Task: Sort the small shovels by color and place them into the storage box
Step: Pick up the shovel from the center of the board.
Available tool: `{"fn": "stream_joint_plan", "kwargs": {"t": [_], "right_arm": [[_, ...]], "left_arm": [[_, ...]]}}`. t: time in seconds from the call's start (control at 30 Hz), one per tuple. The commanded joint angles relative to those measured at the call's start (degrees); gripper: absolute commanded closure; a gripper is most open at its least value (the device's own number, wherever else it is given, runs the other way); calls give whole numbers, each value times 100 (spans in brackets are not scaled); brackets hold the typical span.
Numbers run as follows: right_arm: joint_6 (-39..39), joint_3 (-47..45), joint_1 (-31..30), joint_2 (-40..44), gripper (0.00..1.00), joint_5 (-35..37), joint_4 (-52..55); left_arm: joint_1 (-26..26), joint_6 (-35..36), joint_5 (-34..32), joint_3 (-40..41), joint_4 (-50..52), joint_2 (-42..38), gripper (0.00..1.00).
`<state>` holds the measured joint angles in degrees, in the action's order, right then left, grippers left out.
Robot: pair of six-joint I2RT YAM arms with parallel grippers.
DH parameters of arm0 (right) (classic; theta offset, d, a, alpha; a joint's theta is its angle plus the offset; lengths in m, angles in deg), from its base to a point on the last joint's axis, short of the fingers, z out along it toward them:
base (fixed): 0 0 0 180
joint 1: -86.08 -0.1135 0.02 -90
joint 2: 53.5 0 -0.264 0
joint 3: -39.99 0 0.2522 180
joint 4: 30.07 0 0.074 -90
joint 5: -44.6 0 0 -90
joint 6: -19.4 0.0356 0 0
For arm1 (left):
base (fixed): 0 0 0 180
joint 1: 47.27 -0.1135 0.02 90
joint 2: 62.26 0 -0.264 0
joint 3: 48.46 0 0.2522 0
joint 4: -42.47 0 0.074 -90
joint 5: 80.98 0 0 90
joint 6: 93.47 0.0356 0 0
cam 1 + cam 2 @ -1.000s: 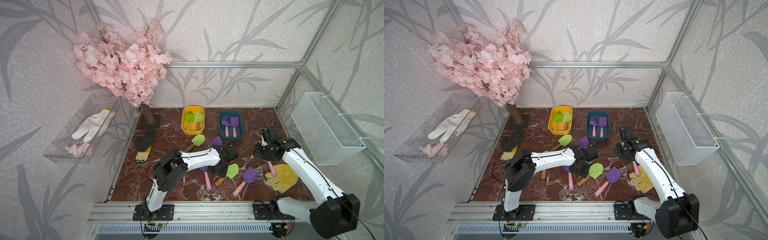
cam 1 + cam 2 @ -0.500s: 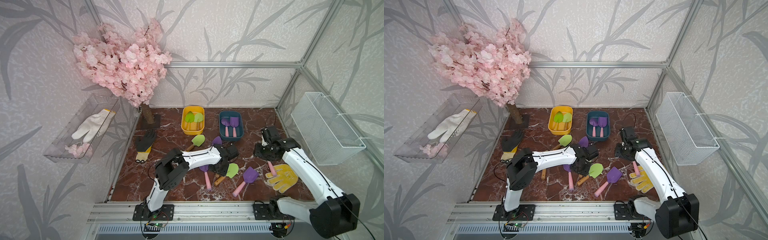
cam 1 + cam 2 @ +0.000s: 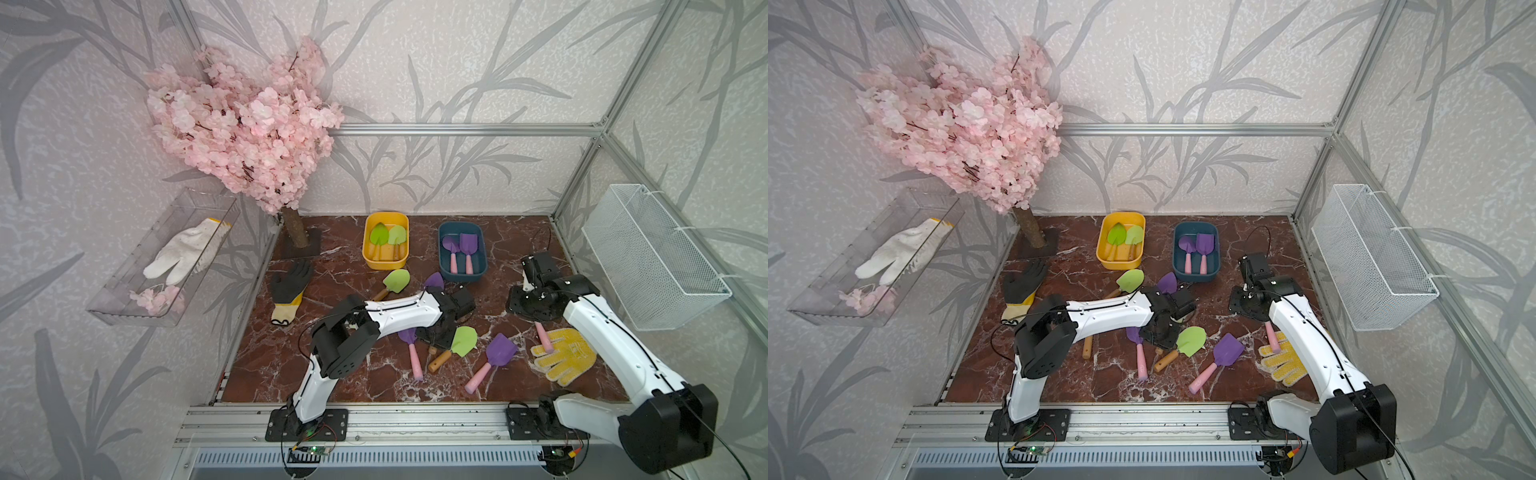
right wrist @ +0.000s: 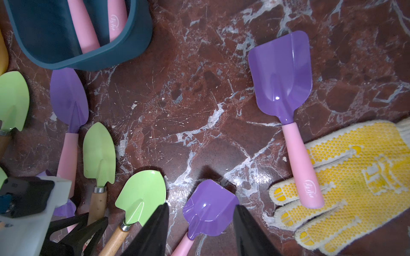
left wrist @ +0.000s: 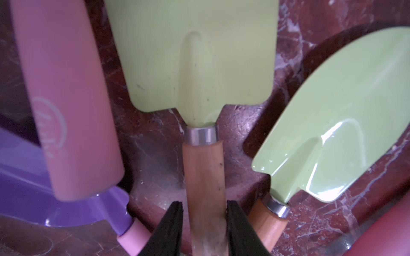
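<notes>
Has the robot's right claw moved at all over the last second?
No. In a top view the right gripper keeps the same gap from the blue box and still hangs over the same pink handle on the yellow glove.

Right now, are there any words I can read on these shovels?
Pink handle on the yellow glove: white curly logo, unreadable.
Pink handle in the blue box: same logo, too small.
Pink handle in the left wrist view: logo blurred.
No other writing shows.
</notes>
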<state>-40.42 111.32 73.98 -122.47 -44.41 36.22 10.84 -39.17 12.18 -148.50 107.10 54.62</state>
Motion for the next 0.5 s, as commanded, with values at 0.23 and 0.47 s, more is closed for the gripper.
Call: {"fn": "stream_joint_plan", "kwargs": {"t": [0.23,0.47], "right_arm": [[-47,18,18,-64,48,-1,-50],[-60,1,24,-68,48,-31,-75]], "left_arm": [[-50,152,-39,-314,238,102,75],[-42,178,-60,-398,331,53,81]]}}
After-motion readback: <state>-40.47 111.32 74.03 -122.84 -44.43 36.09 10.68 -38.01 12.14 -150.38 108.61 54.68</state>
